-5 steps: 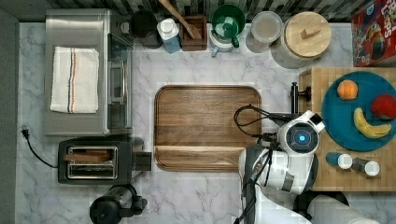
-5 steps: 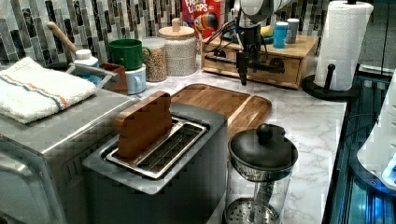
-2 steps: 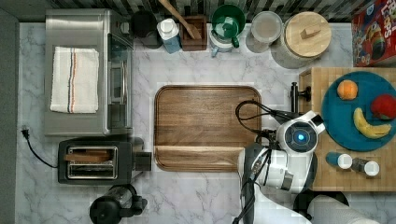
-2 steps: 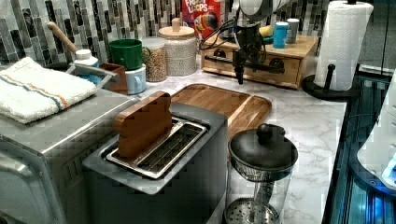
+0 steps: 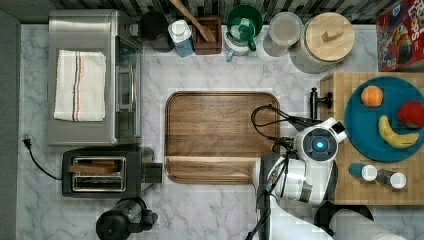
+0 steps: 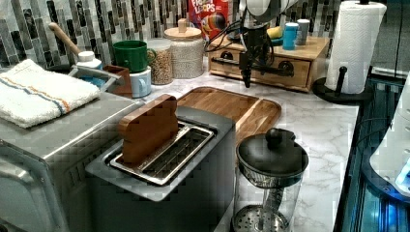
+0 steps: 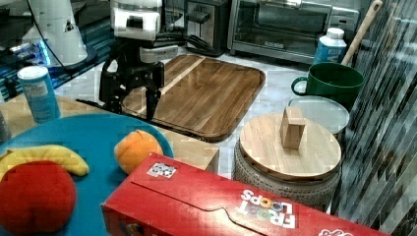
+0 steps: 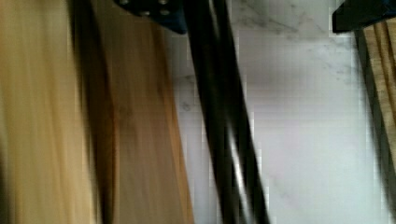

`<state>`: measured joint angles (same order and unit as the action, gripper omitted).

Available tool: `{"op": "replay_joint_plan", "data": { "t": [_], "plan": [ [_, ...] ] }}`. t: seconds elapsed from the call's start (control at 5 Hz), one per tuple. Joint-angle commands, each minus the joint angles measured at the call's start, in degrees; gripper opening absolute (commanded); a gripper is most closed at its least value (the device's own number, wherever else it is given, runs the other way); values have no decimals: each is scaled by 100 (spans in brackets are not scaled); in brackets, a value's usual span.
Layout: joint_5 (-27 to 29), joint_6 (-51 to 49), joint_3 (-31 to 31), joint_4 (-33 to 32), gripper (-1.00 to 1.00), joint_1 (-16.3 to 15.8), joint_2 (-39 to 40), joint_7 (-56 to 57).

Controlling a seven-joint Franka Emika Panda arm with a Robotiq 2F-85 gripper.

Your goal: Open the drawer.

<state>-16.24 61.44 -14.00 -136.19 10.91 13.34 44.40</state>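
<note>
The drawer (image 6: 270,67) sits at the back of the marble counter (image 6: 314,125) in the left view, between a jar and a paper-towel roll (image 6: 352,46). The gripper (image 7: 132,96) hangs just before its black bar handle (image 8: 224,121), 2 fingers spread wide, the bar running between them, gripping nothing.

The gripper (image 6: 249,72) is hanging just before the drawer (image 6: 270,65), its fingers (image 7: 151,98) straddling the handle (image 6: 261,67). In the left view, the wooden tray (image 6: 232,106) is lying below and in front of it, the paper towel roll (image 6: 355,46) standing to its right, and the lidded jar (image 6: 183,50) sitting to its left.
</note>
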Motion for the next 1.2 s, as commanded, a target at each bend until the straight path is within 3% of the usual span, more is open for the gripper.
{"op": "replay_joint_plan", "data": {
  "t": [0.2,0.6,1.2],
  "plan": [
    [-60,-409,1520,347,100,-1752,-95,-1627],
    [-156,-796,1647,354,100,-1742,-157,-2315],
    [-208,-806,1804,358,100,-1584,-154,-2351]
  ]
}}
